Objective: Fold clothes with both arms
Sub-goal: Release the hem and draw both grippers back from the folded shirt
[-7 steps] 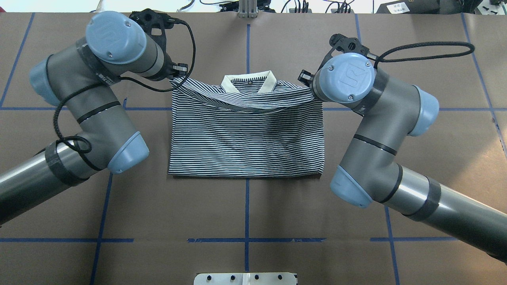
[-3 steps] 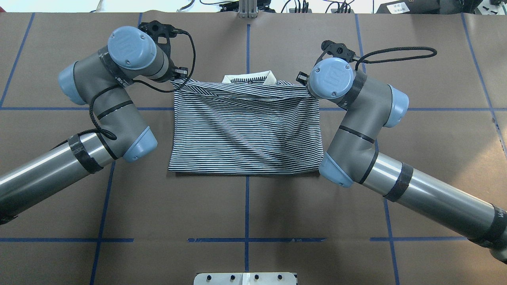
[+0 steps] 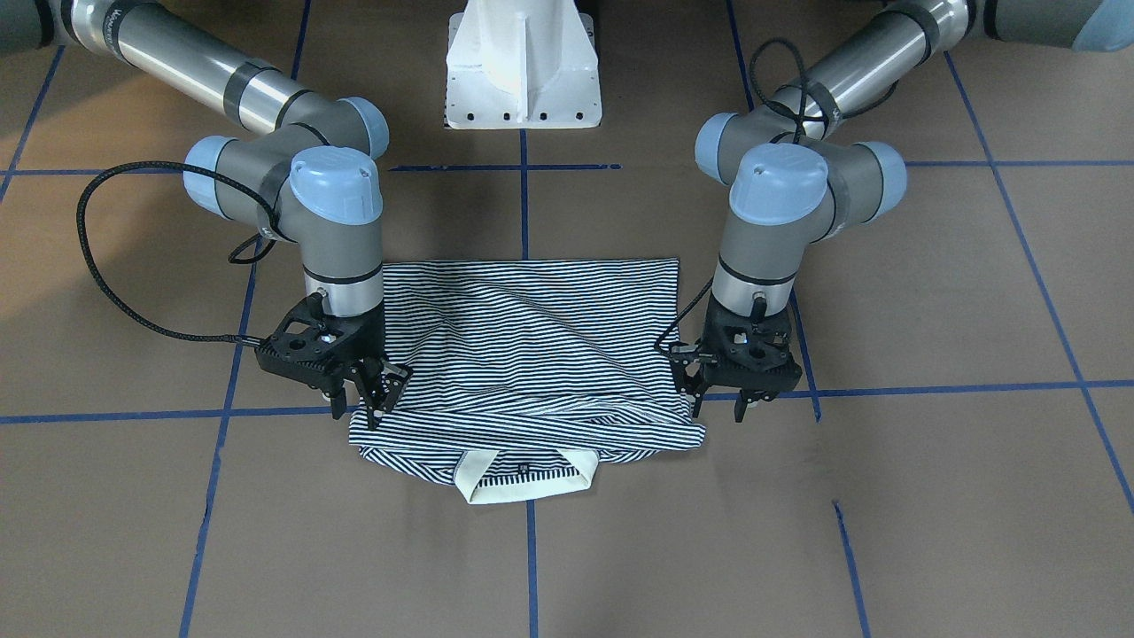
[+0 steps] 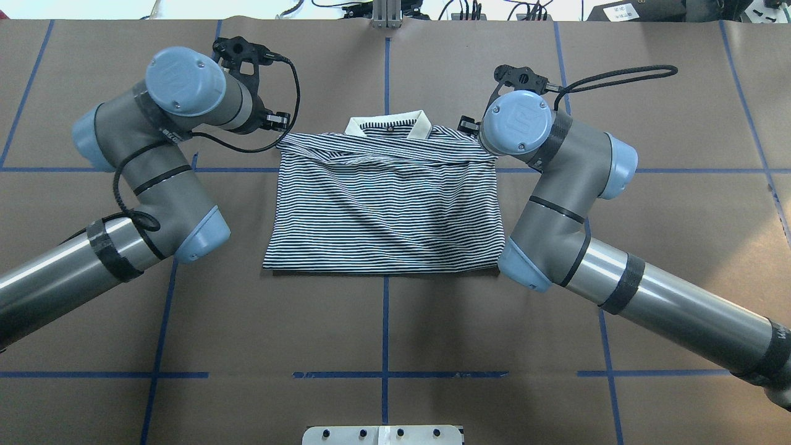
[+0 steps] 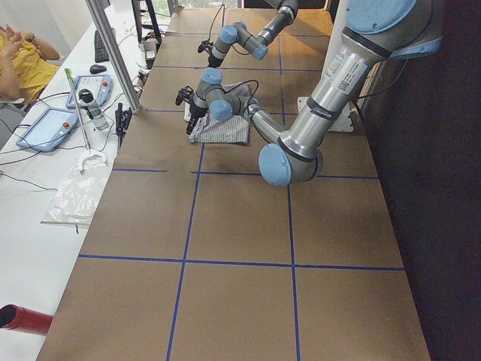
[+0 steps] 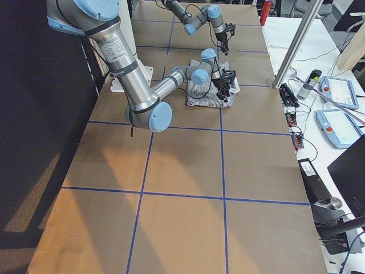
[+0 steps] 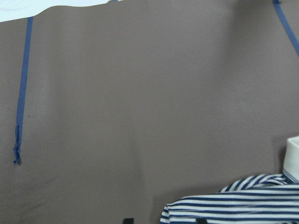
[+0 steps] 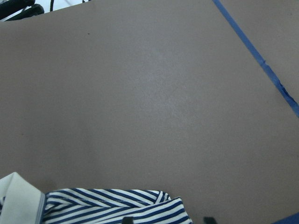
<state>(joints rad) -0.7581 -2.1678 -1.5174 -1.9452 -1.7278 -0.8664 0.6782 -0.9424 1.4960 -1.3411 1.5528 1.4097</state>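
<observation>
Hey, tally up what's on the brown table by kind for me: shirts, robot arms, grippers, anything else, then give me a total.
Striped polo shirt: 1
Robot arms: 2, left arm and right arm
Black grippers: 2, left gripper and right gripper
White pedestal base: 1
Total: 6

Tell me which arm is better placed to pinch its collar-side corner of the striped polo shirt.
The right, probably, by little. In the front-facing view the right tool straddles its corner of the polo shirt; the left tool hangs mostly beside its corner, over bare table.
</observation>
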